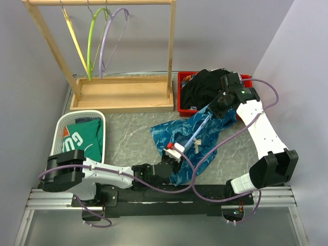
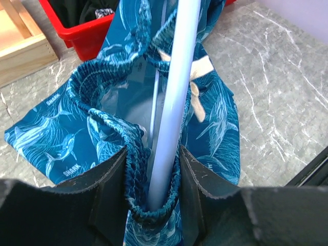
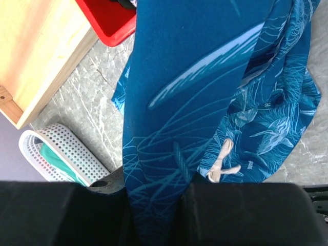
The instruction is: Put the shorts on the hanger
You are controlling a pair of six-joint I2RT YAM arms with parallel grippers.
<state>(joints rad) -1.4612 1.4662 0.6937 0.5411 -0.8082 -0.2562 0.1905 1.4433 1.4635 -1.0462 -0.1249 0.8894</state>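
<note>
**Holding shorts and hanger with both tools, mid-table**

Top view: shorts [image 1: 190, 134] are spread on the table [image 1: 128, 136], between the white basket [image 1: 101, 119] and the red bin [image 1: 185, 81]. The near end is lifted to my left tool [image 1: 175, 151] and the far end to my right tool [image 1: 219, 101]. The hanger [image 1: 197, 128] runs diagonally between the two tools, over the fabric. A green shirt [image 1: 82, 139] is in the basket and a black garment [image 1: 205, 84] is in the bin. The wooden rack [image 1: 123, 95] behind carries a lime-green hanger [image 1: 92, 41] and a lavender hanger [image 1: 110, 41].

Left wrist: my left tool [image 2: 154, 200] is pinching the hanger bar [image 2: 177, 102] together with the elastic waistband of the shorts [image 2: 51, 138], which is bunched around the bar. The white drawstring [image 2: 197, 77] lies just beside the bar.

Right wrist: my right tool [image 3: 154, 205] is pressed together on a taut fold of the shorts [image 3: 174, 102]. A pale streak shows on the cloth. I can't tell whether the hanger is inside that grip. The drawstring [image 3: 223, 164] hangs to the side, and the rest of the fabric is draped on the table [image 3: 97, 102].
</note>
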